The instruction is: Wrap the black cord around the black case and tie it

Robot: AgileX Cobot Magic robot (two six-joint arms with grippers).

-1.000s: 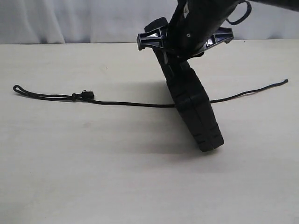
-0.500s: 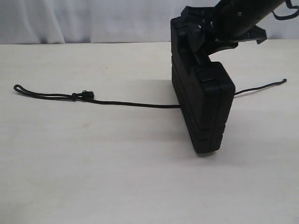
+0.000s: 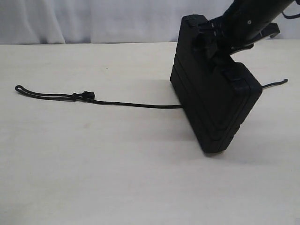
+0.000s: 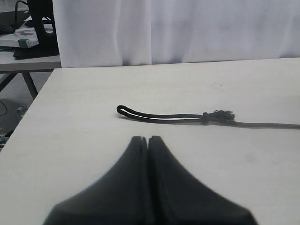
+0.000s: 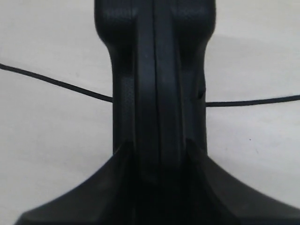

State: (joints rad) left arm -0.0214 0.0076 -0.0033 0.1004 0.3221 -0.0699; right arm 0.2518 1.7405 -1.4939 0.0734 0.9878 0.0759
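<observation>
The black case (image 3: 213,98) stands on one edge on the table, leaning, with my right gripper (image 3: 211,40) shut on its upper end. In the right wrist view the case (image 5: 157,79) runs out between the jaws. The black cord (image 3: 126,103) lies stretched across the table and passes under or behind the case. Its looped end (image 3: 18,88) and knot (image 3: 83,95) are at the left, and its other end (image 3: 283,81) shows at the right. My left gripper (image 4: 148,138) is shut and empty, short of the cord's loop (image 4: 123,109) and knot (image 4: 218,116).
A white curtain (image 3: 93,21) hangs behind the table's far edge. In the left wrist view the table's side edge (image 4: 40,93) drops off toward another desk with equipment (image 4: 28,33).
The right gripper has turned the case, so more of its broad face now shows, and has shifted slightly right. The cord has stayed where it was.
</observation>
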